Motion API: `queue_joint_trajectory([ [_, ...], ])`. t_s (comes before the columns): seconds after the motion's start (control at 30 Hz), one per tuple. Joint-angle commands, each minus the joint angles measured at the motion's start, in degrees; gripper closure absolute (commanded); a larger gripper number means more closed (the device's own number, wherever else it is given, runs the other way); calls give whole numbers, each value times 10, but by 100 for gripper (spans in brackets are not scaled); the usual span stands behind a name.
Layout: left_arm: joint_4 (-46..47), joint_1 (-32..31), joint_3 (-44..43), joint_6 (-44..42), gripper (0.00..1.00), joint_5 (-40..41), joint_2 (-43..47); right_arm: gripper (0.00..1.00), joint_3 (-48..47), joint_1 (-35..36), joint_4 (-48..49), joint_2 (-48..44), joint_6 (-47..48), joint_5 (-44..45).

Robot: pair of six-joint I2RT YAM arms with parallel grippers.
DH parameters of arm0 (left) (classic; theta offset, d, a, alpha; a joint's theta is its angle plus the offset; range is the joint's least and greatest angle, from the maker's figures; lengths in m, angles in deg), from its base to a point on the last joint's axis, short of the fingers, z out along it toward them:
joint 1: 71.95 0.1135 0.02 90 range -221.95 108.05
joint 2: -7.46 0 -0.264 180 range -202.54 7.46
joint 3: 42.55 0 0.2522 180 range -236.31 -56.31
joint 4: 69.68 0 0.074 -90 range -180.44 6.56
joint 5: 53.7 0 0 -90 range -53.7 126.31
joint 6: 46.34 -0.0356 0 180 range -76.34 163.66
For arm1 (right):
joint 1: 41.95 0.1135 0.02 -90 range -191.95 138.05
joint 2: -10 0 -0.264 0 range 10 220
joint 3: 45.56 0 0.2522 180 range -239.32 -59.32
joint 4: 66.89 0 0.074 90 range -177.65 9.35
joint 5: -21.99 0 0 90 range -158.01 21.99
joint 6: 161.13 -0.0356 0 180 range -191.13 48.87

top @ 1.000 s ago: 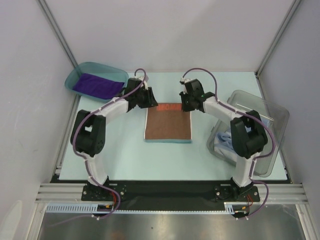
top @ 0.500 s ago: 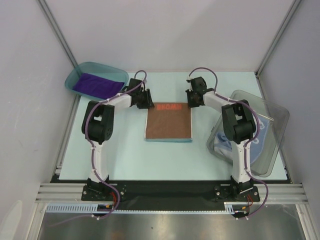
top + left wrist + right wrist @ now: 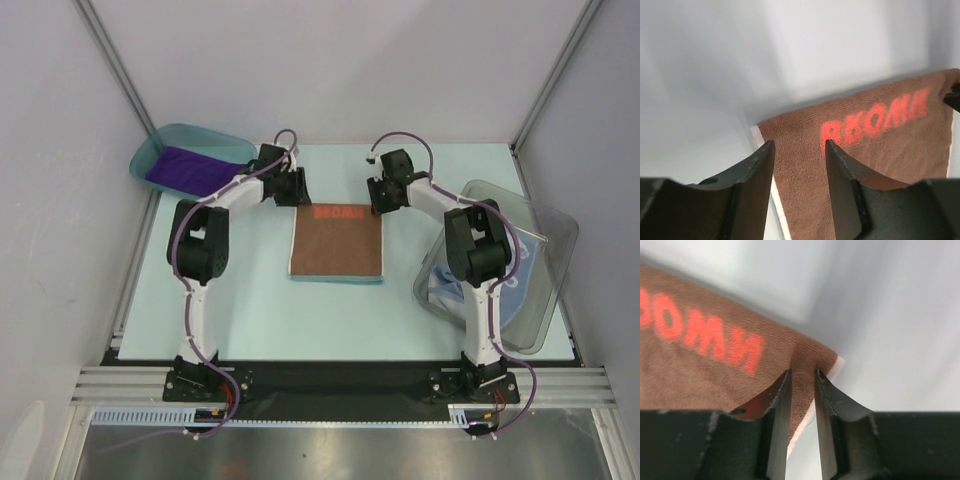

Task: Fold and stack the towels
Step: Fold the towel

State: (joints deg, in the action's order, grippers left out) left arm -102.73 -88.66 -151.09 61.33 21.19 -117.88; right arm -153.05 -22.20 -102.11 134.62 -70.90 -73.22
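Observation:
A brown towel (image 3: pixel 336 243) with orange lettering along its far edge lies flat and folded in the middle of the table. My left gripper (image 3: pixel 296 190) is at its far left corner, open, with the corner (image 3: pixel 790 150) lying in the wide gap between the jaws (image 3: pixel 799 145). My right gripper (image 3: pixel 380 197) is at the far right corner. Its jaws (image 3: pixel 802 372) stand a narrow way apart, and the corner cloth (image 3: pixel 802 390) shows in the gap, slightly puckered. A purple towel (image 3: pixel 190 170) lies in the teal tray (image 3: pixel 150 150). A light-blue towel (image 3: pixel 447 283) sits in the clear bin (image 3: pixel 545 260).
The teal tray stands at the far left corner of the mat, just left of my left arm. The clear bin, tilted, stands at the right beside my right arm. White walls and metal posts close in the table on three sides.
Both arms have stretched forward and low, and the grippers have settled at the brown towel's far corners. The lettering now shows flat. The right jaws have parted a little.

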Motion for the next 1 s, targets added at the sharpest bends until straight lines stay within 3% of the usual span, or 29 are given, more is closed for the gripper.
queue_joint_trajectory([
  [0.0,-34,20,-65,-81,49,-33,48,67,-32,-16,-32,-44,71,-88],
  [0.27,-134,50,-164,-213,44,-91,-8,65,-86,-67,-93,-6,125,-235],
  [0.47,-208,50,-249,-295,45,-132,-77,59,-126,-84,-114,38,157,-267],
  [0.63,-223,49,-259,-330,45,-144,-99,59,-186,-88,-151,84,168,-293],
  [0.97,-239,30,-287,-370,43,-115,-142,58,-218,-94,-158,134,177,-296],
])
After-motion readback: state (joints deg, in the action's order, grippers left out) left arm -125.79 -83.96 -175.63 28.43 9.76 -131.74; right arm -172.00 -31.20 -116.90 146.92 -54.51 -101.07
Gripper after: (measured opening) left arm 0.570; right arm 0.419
